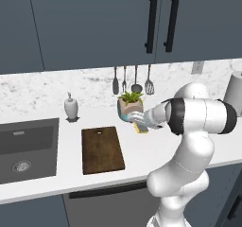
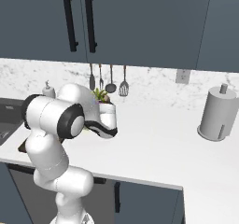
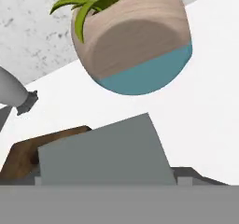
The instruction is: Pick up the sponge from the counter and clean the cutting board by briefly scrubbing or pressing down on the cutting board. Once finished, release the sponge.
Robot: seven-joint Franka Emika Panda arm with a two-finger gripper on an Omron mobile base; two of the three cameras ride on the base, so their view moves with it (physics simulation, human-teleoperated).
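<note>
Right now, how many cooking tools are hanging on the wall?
4. The dark metal utensils hang in a row on the marbled backsplash above the potted plant: first, second, third, fourth. None looks hidden in the left base view.

Desk showing white stone, faintly speckled, smooth; backsplash looking marbled grey-white. Cutting board showing dark brown wood grain, matt. Sponge appearing yellow, soft foam; in hand view its flat grey face looking dull, matt. Plant pot reading pale wood-grain above, smooth teal band below. Cabinet doors looking matt slate-blue, handles black. Sink looking dark grey, matt. Hanging utensils looking dark metal.
</note>
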